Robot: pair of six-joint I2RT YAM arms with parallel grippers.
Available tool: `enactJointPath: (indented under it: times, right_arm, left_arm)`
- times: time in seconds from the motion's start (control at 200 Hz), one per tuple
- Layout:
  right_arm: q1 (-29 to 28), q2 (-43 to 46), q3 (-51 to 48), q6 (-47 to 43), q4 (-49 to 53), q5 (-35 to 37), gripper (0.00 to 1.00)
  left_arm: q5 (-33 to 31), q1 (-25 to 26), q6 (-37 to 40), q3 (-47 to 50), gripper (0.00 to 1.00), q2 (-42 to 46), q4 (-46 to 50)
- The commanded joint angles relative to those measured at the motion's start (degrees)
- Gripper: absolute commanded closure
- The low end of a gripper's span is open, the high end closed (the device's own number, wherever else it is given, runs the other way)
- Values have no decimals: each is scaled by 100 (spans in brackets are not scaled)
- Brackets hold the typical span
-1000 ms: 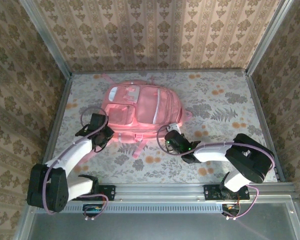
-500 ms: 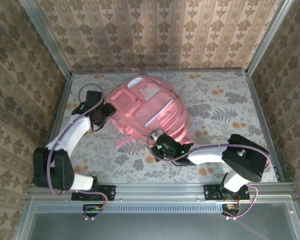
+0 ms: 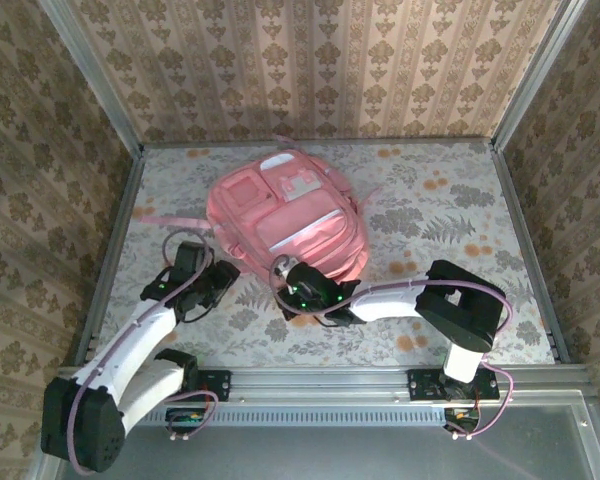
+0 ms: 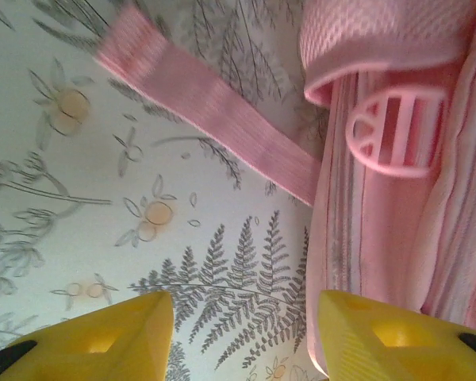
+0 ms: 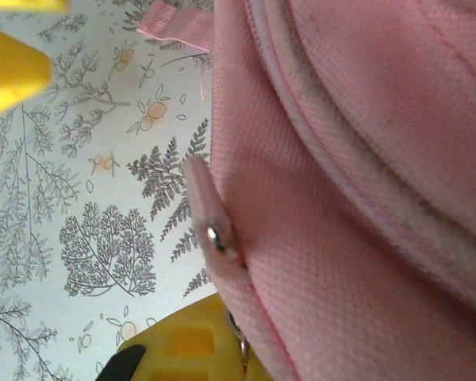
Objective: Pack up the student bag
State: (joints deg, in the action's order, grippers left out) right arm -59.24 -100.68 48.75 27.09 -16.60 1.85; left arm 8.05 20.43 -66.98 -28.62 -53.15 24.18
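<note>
Just beyond the open, empty left gripper (image 4: 244, 321), the student bag (image 3: 280, 205), near edge pinched in the closed right gripper (image 3: 286, 280).

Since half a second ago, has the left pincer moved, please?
Yes. The left pincer has pulled back from the left side of the student bag toward the near rail.
</note>
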Motion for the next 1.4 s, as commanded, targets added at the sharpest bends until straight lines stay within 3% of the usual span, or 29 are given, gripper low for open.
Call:
enactJointPath:
  times: [0.0, 0.49, 0.64, 0.79, 0.965, 1.39]
  right_arm:
    - [-52, -34, 213, 139, -491, -117, 100]
    - [-123, -66, 98, 252, -570, -10, 100]
    - [-121, -50, 73, 270, -549, 12, 100]
    - [-123, 33, -10, 279, -339, 205, 100]
    - [-123, 201, -159, 220, 13, 405, 100]
    - [44, 939, -514, 17, 1305, 694, 100]
  left_arm:
    - [15, 162, -305, 83, 47, -285, -964]
    - [-294, 752, -222, 76, 51, -1746, -2404]
    - [-396, 690, -179, 5, 66, -2038, -2512]
    - [-698, 610, 211, -357, 85, -2021, -1982]
    - [-586, 50, 291, -372, 100, -2007, -1835]
    - [-522, -333, 491, -372, 100, -1754, -1567]
